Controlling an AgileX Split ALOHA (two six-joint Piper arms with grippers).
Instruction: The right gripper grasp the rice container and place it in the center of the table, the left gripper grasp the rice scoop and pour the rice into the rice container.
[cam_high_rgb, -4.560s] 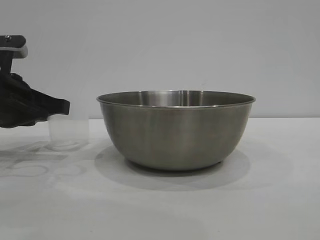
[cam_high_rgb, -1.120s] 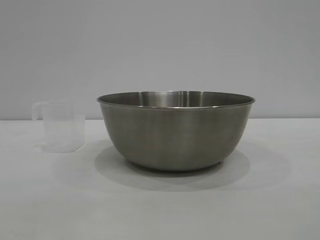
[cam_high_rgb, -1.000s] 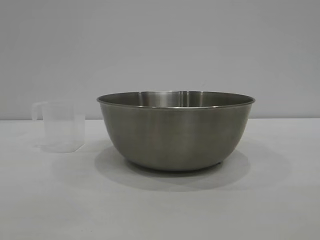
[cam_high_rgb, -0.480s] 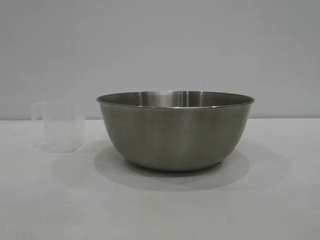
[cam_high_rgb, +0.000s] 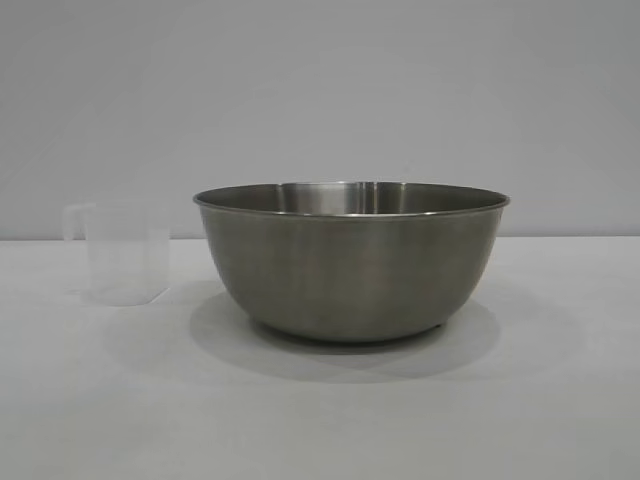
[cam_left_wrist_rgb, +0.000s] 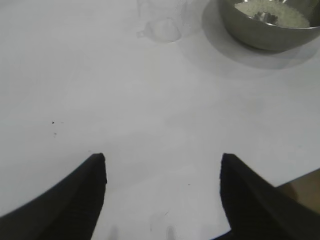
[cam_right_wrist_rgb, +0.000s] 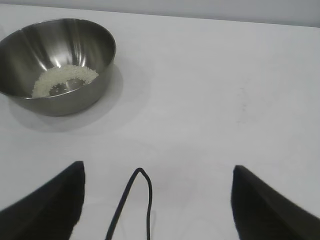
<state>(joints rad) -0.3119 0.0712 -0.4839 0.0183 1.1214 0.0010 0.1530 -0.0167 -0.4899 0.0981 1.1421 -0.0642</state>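
The rice container (cam_high_rgb: 350, 260), a large steel bowl, stands in the middle of the white table (cam_high_rgb: 320, 420). White rice (cam_right_wrist_rgb: 62, 79) lies in a ring on its bottom, and the same rice (cam_left_wrist_rgb: 272, 12) shows in the left wrist view. The rice scoop (cam_high_rgb: 122, 252), a clear plastic cup, stands upright and apart, left of the bowl; it looks empty. My left gripper (cam_left_wrist_rgb: 162, 162) is open over bare table, well back from the rice scoop (cam_left_wrist_rgb: 161, 20). My right gripper (cam_right_wrist_rgb: 157, 172) is open and empty, far from the rice container (cam_right_wrist_rgb: 55, 62). Neither arm shows in the exterior view.
A thin black cable loop (cam_right_wrist_rgb: 137, 200) hangs between the right gripper's fingers. The table's edge (cam_left_wrist_rgb: 280, 180) runs close to the left gripper. A plain grey wall (cam_high_rgb: 320, 100) stands behind the table.
The left gripper, beside the scoop several seconds ago, has left the exterior view. Over the last second nothing has visibly moved.
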